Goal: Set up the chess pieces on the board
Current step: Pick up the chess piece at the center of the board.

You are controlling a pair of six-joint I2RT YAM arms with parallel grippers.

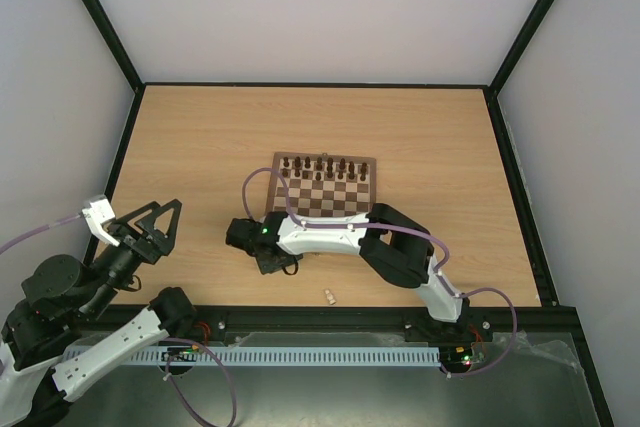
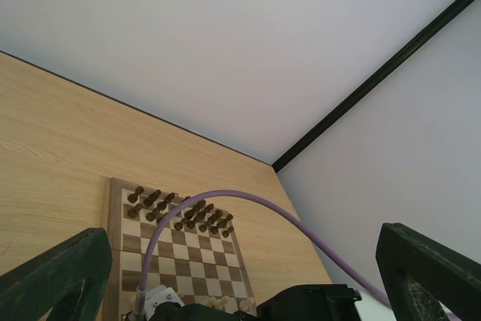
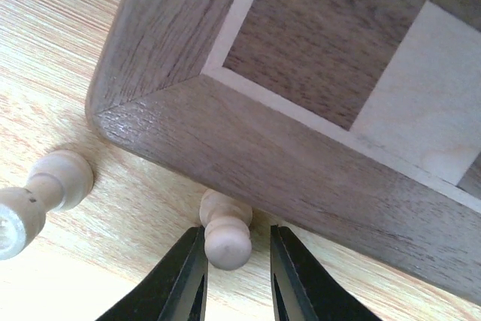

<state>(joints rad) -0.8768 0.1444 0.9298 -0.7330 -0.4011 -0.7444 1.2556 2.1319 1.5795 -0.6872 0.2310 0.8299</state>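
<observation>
Pale pawn [image 3: 228, 240] sits on the table just beside the board [image 3: 301, 155]'s near-left corner, between the narrowly parted fingers of the right gripper [image 3: 237, 234]. Whether they pinch it is unclear. Another pale piece [image 3: 45, 189] lies nearby. The left gripper [image 1: 172, 224] gapes wide, well apart.

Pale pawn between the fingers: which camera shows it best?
Right wrist view: the pale pawn is close up between the right fingers by the board. Top view hides it under the arm; left wrist view misses it.

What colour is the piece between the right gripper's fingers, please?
The piece is pale cream, clearest in the right wrist view.
</observation>
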